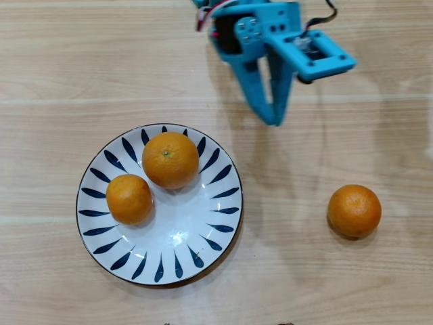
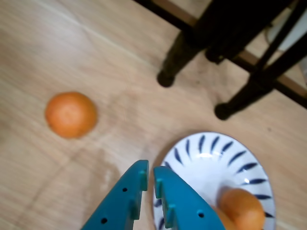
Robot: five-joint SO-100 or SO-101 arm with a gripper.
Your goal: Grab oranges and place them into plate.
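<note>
Two dimpled round oranges, a larger one with a green stem mark (image 1: 170, 160) and a smaller one (image 1: 129, 198), already on the large white ceramic plate with dark blue petal strokes (image 1: 193, 244), touching or nearly so in the overhead view. Third round orange (image 1: 354, 210) alone on the pale wooden tabletop (image 1: 61, 81), well apart from the plate, off its right side in the overhead view and off its left in the wrist view (image 2: 71, 114). Blue plastic two-finger gripper (image 1: 276, 120) beyond the plate's far rim in the overhead view, raised and empty, jaws drawn nearly together with only a thin slit between them (image 2: 149, 176). Dark furniture legs (image 2: 180, 57) past the plate in the wrist view.

Judged two-thirds done, one fruit left to fetch. Main risk: descending on the lone orange with jaws this narrow, so that the tips strike its crown and send it rolling further from the plate on the smooth wood. Second risk at the plate: ample bare space beside the two resting fruits, but a drop near the rim likely to roll off, or a drop onto the pair likely to knock one out. Off-centre pinch on the round skin also liable to squirt the fruit free.
</note>
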